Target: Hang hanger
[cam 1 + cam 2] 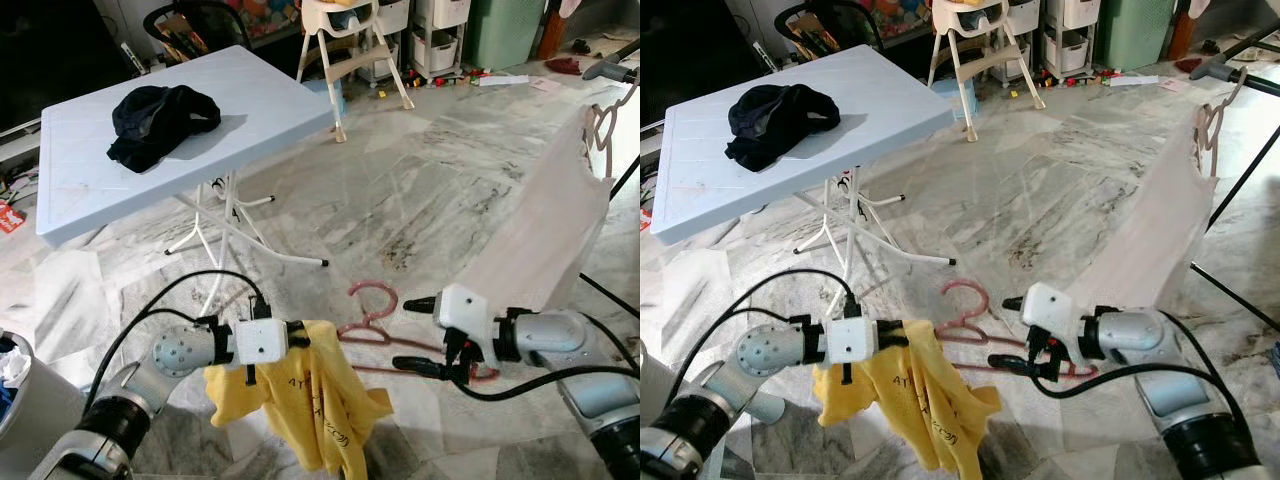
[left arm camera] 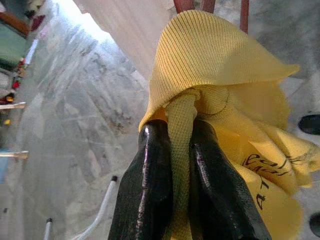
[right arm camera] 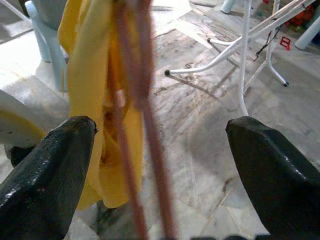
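Left gripper (image 1: 298, 336) pinches a fold of the yellow T-shirt (image 1: 320, 400). Right gripper (image 1: 422, 336) is spread wide around the pink hanger (image 1: 372, 322), which sits between the two, low above the marble floor (image 1: 420, 190). Best close squarely on the hanger's bar before lifting. Both forearms reach inward, roughly level.

**Two robot arms reaching toward each other**

The left gripper (image 1: 298, 336), on a bent silver arm, points right with its black fingers (image 2: 150, 185) pinched together on yellow cloth. The right gripper (image 1: 410, 336) points left, its two fingers (image 3: 47, 180) spread wide apart.
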You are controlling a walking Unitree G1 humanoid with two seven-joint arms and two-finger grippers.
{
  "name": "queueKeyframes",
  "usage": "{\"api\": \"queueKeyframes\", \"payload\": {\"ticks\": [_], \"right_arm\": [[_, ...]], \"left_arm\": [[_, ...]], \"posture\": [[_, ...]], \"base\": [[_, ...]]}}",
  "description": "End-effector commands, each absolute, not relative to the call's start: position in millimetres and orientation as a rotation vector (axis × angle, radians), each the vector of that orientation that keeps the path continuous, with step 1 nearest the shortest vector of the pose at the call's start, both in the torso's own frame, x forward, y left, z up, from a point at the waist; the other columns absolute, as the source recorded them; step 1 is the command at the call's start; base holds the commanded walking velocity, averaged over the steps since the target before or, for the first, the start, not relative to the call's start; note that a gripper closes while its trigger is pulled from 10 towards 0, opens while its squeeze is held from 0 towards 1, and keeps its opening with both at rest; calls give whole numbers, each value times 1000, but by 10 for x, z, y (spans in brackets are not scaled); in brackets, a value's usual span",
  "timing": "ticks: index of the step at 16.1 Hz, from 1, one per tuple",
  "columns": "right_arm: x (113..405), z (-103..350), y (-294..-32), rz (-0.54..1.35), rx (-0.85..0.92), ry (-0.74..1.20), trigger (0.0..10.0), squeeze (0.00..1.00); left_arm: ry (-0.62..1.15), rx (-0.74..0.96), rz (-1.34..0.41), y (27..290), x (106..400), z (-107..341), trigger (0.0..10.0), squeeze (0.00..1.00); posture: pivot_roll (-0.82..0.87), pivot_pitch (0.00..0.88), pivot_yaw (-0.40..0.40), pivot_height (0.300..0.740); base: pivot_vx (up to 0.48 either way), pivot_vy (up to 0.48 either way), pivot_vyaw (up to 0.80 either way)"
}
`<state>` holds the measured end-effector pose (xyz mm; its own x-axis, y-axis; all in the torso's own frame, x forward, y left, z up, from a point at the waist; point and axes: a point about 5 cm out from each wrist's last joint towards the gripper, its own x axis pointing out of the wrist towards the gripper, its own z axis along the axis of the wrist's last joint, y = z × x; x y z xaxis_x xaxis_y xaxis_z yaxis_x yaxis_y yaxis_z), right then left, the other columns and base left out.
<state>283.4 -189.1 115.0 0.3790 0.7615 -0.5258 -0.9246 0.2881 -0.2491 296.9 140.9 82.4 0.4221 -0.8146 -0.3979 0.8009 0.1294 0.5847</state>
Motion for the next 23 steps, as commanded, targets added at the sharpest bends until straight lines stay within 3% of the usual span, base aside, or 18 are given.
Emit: {"api": "queueKeyframes", "payload": {"ticks": [1, 6, 11, 12, 13, 18, 21, 23], "right_arm": [[2813, 1119, -1848, 1168, -576, 327, 10000, 1000], [2755, 1133, -1789, 1036, -436, 249, 10000, 1000], [2581, 1054, -1920, 973, -456, 259, 10000, 1000], [2597, 1082, -1921, 963, -460, 250, 10000, 882], [2638, 1116, -1911, 932, -470, 239, 10000, 0], [2749, 1229, -1812, 916, -545, 166, 10000, 0], [2802, 1229, -1850, 884, -511, 199, 10000, 0], [2840, 1229, -1868, 890, -604, 172, 10000, 0]], "left_arm": [[-54, 865, -1124, 1499, 3045, 944, 0, 0], [-86, 829, -1050, 1606, 3002, 969, 0, 0], [-66, 808, -1022, 1778, 2816, 874, 0, 0], [-64, 806, -1026, 1770, 2808, 871, 0, 0], [-68, 803, -1036, 1734, 2803, 877, 0, 0], [-134, 795, -1109, 1462, 2830, 945, 0, 0], [-135, 829, -1147, 1441, 2807, 931, 0, 0], [-131, 839, -1156, 1448, 2809, 929, 0, 0]], "posture": [[-122, 46, 154, 740], [-123, 37, 154, 740], [-130, 18, 157, 740], [-130, 18, 157, 740], [-130, 18, 157, 740], [-134, 26, 160, 740], [-134, 28, 157, 740], [-133, 27, 156, 740]], "base": [[0, 0, 0], [0, 0, 0], [0, 0, 0], [0, 0, 0], [0, 0, 0], [0, 0, 0], [0, 0, 0], [0, 0, 0]]}}
